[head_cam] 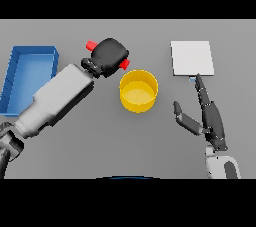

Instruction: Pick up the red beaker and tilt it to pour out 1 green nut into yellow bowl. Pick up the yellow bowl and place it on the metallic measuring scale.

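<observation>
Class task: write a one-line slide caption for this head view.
Left hand holds the red beaker tipped beside the yellow bowl; right hand open near the scale.

On the desk (75, 151) the bowl (138, 90) sits in the middle, the tray (30, 56) far to its left, the measuring scale (192, 58) behind and to its right, and the beaker (107, 54) just behind its left rim.

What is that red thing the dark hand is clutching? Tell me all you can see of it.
The red beaker is mostly hidden inside the left hand, whose fingers curl round it. Only two red ends poke out, one at the hand's upper left, one at its lower right, so it lies tilted. The lower end points toward the yellow bowl.
</observation>
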